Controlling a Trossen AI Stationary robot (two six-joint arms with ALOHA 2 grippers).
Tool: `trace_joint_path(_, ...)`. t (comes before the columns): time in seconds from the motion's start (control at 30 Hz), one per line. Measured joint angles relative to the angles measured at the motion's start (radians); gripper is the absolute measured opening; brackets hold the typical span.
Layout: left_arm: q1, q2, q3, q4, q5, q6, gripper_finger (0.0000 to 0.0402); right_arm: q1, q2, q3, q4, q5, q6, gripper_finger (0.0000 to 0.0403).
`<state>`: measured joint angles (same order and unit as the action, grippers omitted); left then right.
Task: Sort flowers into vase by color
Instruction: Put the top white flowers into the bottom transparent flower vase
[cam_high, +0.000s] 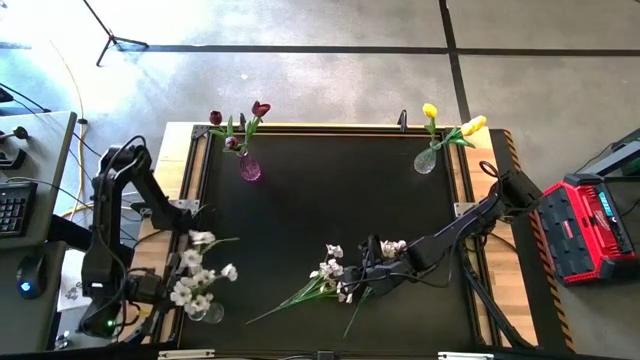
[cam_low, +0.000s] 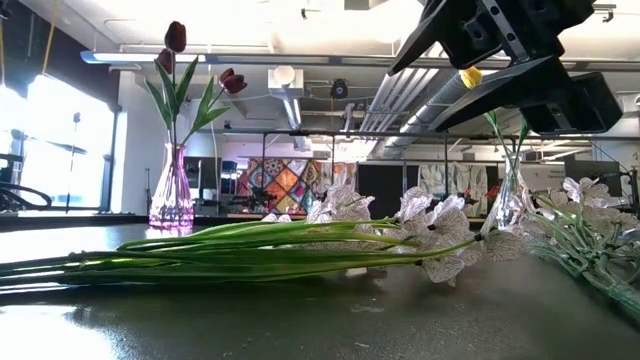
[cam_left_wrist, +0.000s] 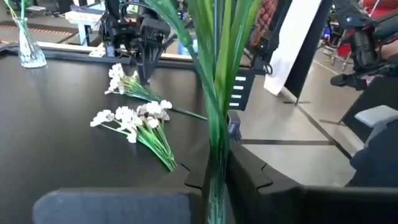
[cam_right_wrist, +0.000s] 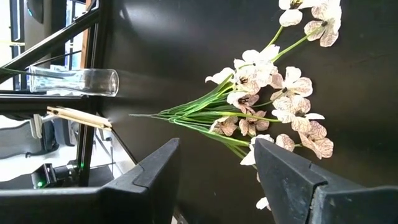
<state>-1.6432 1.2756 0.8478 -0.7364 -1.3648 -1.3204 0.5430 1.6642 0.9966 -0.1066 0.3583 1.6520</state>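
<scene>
Several white flowers (cam_high: 335, 278) lie on the black table, stems toward the near edge. My right gripper (cam_right_wrist: 216, 146) hangs open above them, touching nothing; the low view shows it (cam_low: 500, 45) well clear of the table. Another white spray (cam_high: 195, 278) stands upright at a clear vase (cam_high: 205, 312) near the left front corner, and my left gripper (cam_left_wrist: 210, 208) is shut on its stems. Maroon tulips (cam_high: 240, 118) stand in a purple vase (cam_high: 250, 168) at the far left. Yellow tulips (cam_high: 455, 128) stand in a clear vase (cam_high: 425, 160) at the far right. My left gripper pinches the bundled green stems (cam_left_wrist: 214, 155) of the white spray between its two fingers, coming level from the table's left edge and lying across the stems. The stems stand upright. Their lower ends drop out of sight below the fingers, so I cannot tell whether they rest in the vase.
A red and black case (cam_high: 585, 225) sits beyond the table's right edge. A desk with a keyboard (cam_high: 15, 205) stands to the left. Bare black table lies between the two far vases and the loose flowers.
</scene>
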Motion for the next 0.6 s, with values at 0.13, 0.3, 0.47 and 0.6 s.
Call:
trace_joint_path(0.13, 0.000, 0.021, 0.000, -0.002, 0.012, -0.030, 0.0061, 0.000, 0.000, 0.000, 0.002, -0.016, 0.000, 0.0194)
trace_joint_path(0.3, 0.001, 0.062, 0.000, -0.003, 0.080, -0.039, 0.0091, 0.000, 0.000, 0.000, 0.006, -0.020, 0.000, 0.0194)
trace_joint_path(0.47, 0.015, 0.099, 0.000, -0.013, 0.137, -0.039, 0.0095, 0.000, 0.000, 0.000, 0.007, -0.030, 0.000, 0.0194)
trace_joint_path(0.6, 0.023, 0.121, 0.000, -0.043, 0.152, -0.041, 0.0089, 0.000, 0.000, 0.000, 0.016, -0.031, 0.000, 0.0194)
